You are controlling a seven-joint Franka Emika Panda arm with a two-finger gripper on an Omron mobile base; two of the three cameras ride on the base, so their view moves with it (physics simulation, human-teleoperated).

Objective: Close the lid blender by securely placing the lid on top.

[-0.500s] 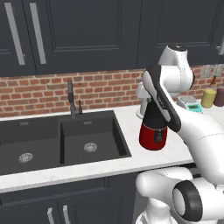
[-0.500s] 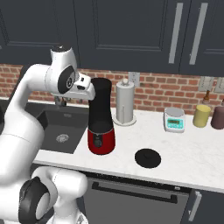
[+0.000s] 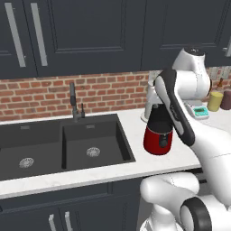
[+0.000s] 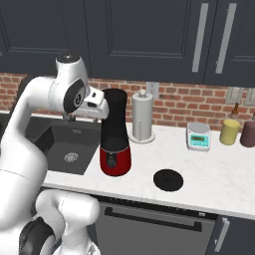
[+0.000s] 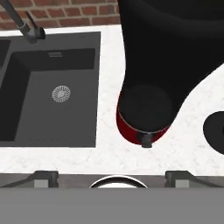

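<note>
Looking over the scene, we start with the pale speckled stone bench (image 4: 219, 184), smooth and flat, running from the sink to the right wall beneath a red brick backsplash. Sunk into it on the left is the matte black double sink (image 3: 58, 144), hard-cornered, with a round steel drain in each basin and a thin dark faucet (image 3: 73, 101) behind.

Next, the blender (image 4: 115, 134) — a tall matte black jar, slightly waisted, on a rounded glossy red base with a small black knob in front. It stands on the bench just right of the sink edge, its top open. Behind it and to the right stands the white cylindrical paper-towel roll (image 4: 142, 117), near but apart.

Our pincer (image 4: 103, 110) sits at the jar's upper left side, close to its wall; in the hand view the dark fingertips (image 5: 43, 177) show wide apart, so it is spread and holds nothing.

The lid (image 4: 168, 180) — a flat round black disc with a small central knob — lies flat on the bench, right of the blender's base and nearer the front edge, with bare stone all around it. Farther right sit a small teal-and-white scale (image 4: 198, 136) and a short yellow jar (image 4: 229, 132).
</note>
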